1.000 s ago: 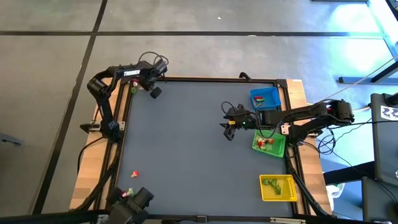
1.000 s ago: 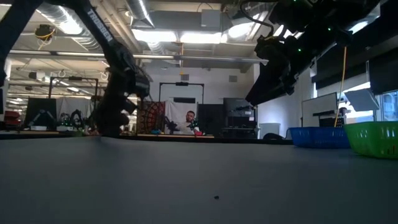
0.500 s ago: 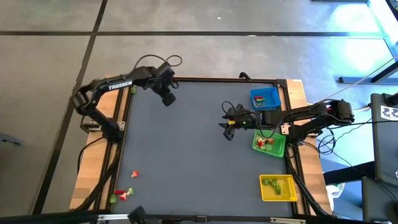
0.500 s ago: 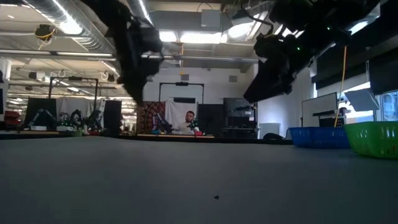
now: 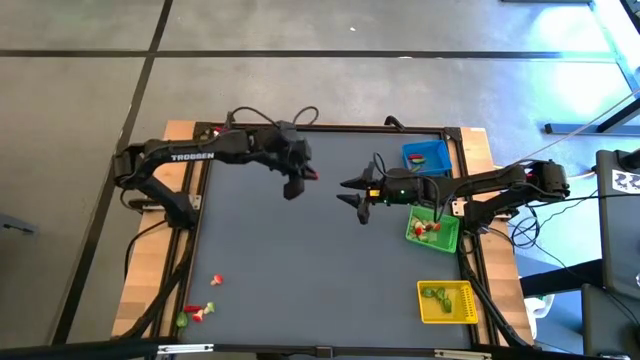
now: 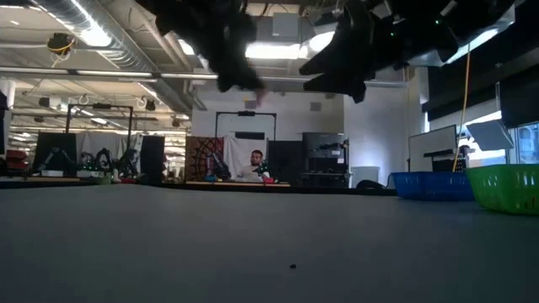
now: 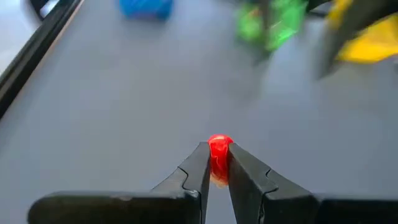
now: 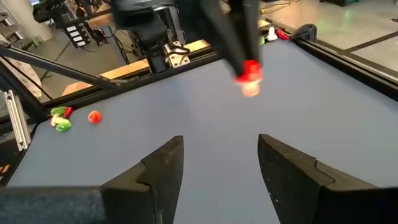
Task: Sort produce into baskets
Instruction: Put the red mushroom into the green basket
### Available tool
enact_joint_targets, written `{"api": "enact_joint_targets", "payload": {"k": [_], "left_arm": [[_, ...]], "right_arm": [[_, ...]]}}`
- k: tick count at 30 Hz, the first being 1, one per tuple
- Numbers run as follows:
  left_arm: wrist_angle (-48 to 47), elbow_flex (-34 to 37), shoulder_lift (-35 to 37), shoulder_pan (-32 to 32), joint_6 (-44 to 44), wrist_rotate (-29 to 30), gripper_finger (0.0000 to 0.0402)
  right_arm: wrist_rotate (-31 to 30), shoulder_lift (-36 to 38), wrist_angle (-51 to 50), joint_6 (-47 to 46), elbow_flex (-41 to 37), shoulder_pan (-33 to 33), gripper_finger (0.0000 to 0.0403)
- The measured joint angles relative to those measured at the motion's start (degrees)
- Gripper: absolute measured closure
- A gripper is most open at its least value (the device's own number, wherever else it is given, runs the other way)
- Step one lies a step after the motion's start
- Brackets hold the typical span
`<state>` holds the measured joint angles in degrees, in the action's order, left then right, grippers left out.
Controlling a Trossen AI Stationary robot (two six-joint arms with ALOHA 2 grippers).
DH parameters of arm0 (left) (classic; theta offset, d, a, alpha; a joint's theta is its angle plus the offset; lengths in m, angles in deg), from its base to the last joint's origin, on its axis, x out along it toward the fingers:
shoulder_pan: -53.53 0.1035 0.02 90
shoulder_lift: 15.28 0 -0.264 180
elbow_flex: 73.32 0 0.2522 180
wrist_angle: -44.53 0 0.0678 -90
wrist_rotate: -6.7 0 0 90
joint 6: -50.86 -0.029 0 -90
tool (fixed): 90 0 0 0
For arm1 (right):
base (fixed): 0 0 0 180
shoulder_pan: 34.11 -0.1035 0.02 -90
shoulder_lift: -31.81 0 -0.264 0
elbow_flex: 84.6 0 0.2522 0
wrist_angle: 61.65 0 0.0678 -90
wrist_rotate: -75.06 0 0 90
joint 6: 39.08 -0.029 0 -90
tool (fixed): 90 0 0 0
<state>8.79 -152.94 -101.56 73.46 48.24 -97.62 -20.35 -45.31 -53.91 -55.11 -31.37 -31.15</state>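
My left gripper (image 5: pixel 303 182) hangs above the far middle of the table, shut on a small red produce piece (image 7: pixel 219 151) with a whitish underside (image 8: pixel 250 89). My right gripper (image 5: pixel 350 192) stands open just to its right, also in the air, fingers (image 8: pixel 165 167) pointing at the left gripper with nothing between them. The blue basket (image 5: pixel 427 158), green basket (image 5: pixel 432 231) and yellow basket (image 5: pixel 447 302) sit in a row along the right edge, with pieces in each. Loose produce lies at the near left: a red piece (image 5: pixel 215 281) and a red and green cluster (image 5: pixel 193 314). My left gripper pinches the red piece by its two sides (image 7: pixel 217 163) between its two fingertips, at their free ends, so that the piece's top shows beyond them. The fingers slant down toward the table's right side. The piece is lifted well clear of the table.
The dark grey table top (image 5: pixel 300 260) lies bare between the arms and the near edge. The right arm (image 5: pixel 490 188) reaches in over the green basket. A person sits far behind the table (image 6: pixel 257 162) in the room.
My left gripper has swung from the table's far left corner toward the right, rising and turning as it went, and carries the red piece clear of the table. My right gripper has tipped its fingers upward, closer to level, and risen a little.
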Motion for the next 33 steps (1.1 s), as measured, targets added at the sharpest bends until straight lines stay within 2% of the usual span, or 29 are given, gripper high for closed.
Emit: {"api": "enact_joint_targets", "payload": {"k": [10, 19, 23, 29, 31, 33], "left_arm": [[13.09, 0.00, 0.00, -9.29, 1.04, -0.81, 0.0356], [18.77, 0.00, 0.00, -12.12, 2.26, -0.66, 0.0356], [18.80, 0.00, 0.00, -12.17, 3.32, -0.50, 0.0356], [19.42, 0.00, 0.00, -12.17, 3.77, -0.47, 0.0356], [20.24, 0.00, 0.00, -12.14, 3.81, -0.63, 0.0356], [20.97, 0.00, 0.00, -12.17, 3.79, -0.63, 0.0356]], "right_arm": [[1.47, 0.00, 4.38, 4.31, 0.01, -1.71, 0.0198], [3.14, 0.00, 9.19, 10.38, 0.01, -4.53, 0.0204], [3.52, 0.00, 9.25, 11.48, 0.01, -4.48, 0.0254], [3.61, 0.00, 10.69, 13.89, -0.01, -4.44, 0.0376], [3.51, 0.00, 11.16, 14.77, -0.01, -4.45, 0.0392], [3.52, 0.00, 11.63, 15.07, -0.01, -4.44, 0.0383]]}}
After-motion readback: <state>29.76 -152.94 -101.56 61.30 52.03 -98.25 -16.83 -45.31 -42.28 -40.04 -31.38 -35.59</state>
